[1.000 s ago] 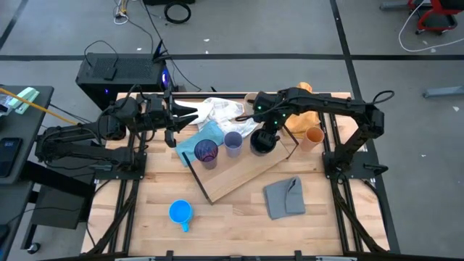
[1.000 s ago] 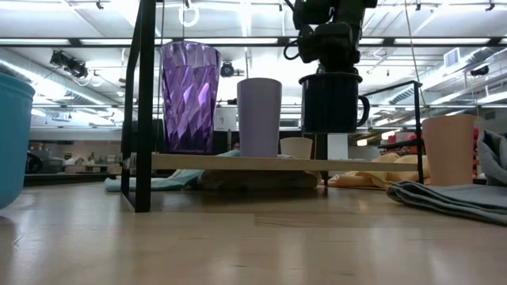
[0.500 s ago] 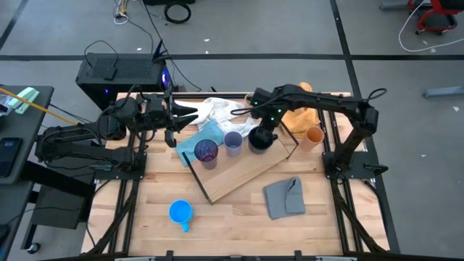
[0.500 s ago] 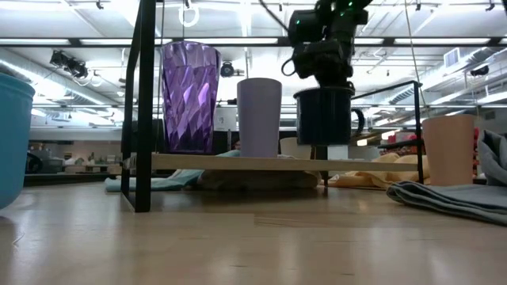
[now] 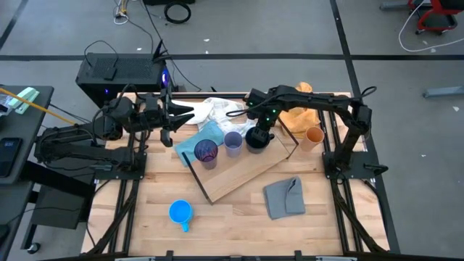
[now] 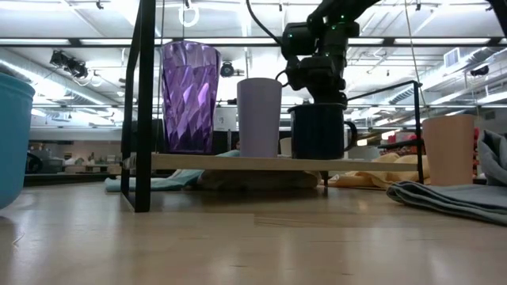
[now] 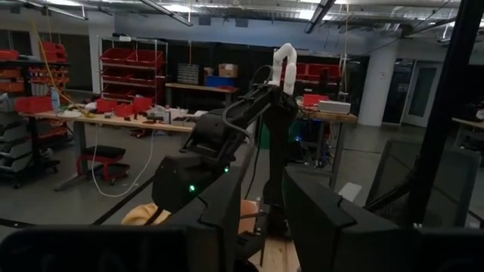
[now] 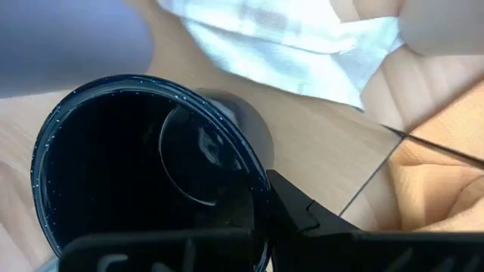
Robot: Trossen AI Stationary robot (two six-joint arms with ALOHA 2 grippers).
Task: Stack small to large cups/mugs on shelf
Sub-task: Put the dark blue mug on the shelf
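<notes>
Near table edge: bright blue mug (image 5: 180,212) waits alone. On the shelf (image 5: 239,177), your right gripper (image 5: 259,129) is clamped on the black mug (image 6: 318,132), upright just beside the lavender cup (image 6: 259,116), base at the board. Left gripper (image 5: 190,113) idles at the far edge, fingers apart, empty.

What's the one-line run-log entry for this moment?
right gripper: shut on black mug rim | mug: on shelf, beside lavender cup | left gripper: idle behind shelf, empty | blue mug: on table

bright, even light from overhead

ceiling strips glare in the low view; the black mug (image 8: 144,166) sits blurred close up; the left wrist view is dim.
</notes>
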